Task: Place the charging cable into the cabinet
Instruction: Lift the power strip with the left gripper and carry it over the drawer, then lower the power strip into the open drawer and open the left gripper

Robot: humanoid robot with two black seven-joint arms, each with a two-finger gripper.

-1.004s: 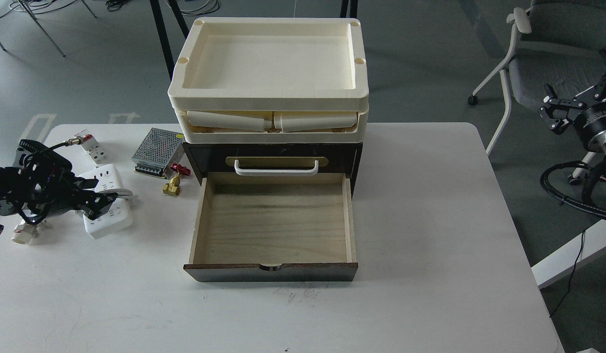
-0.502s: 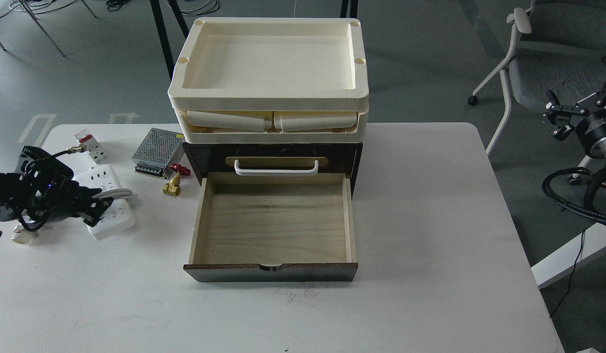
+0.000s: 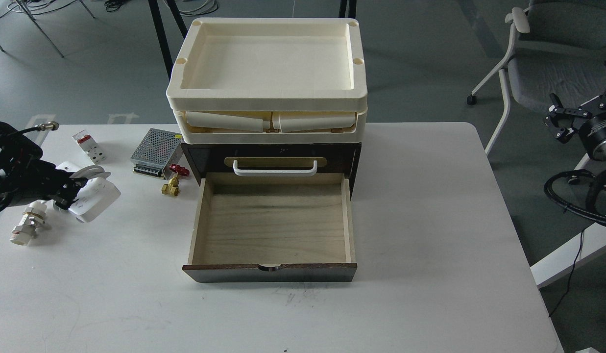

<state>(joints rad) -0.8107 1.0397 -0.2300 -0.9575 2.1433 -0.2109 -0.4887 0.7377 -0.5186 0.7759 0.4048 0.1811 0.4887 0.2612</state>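
Note:
The charging cable (image 3: 96,197) is a white power strip with its cord coiled round it, at the table's left. My left gripper (image 3: 66,192) is shut on its left end and holds it tilted, well above the table. The cabinet (image 3: 354,157) is dark brown and stands at the table's middle. Its pale wood drawer (image 3: 273,228) is pulled out toward me and is empty. A white bar handle (image 3: 275,169) sits above the drawer, and cream trays (image 3: 268,100) are stacked on top. My right gripper (image 3: 559,119) hangs open and empty beyond the table's right edge.
A metal mesh power supply box (image 3: 157,147), a small white-and-red circuit breaker (image 3: 89,146) and a brass valve with a red handle (image 3: 173,182) lie between the strip and the cabinet. A white plastic fitting (image 3: 26,228) lies below my left gripper. A grey chair (image 3: 552,63) stands at the right.
My left gripper has lifted the power strip off the table, tilted it and drawn it back to the left. The right gripper has shifted slightly at the right edge.

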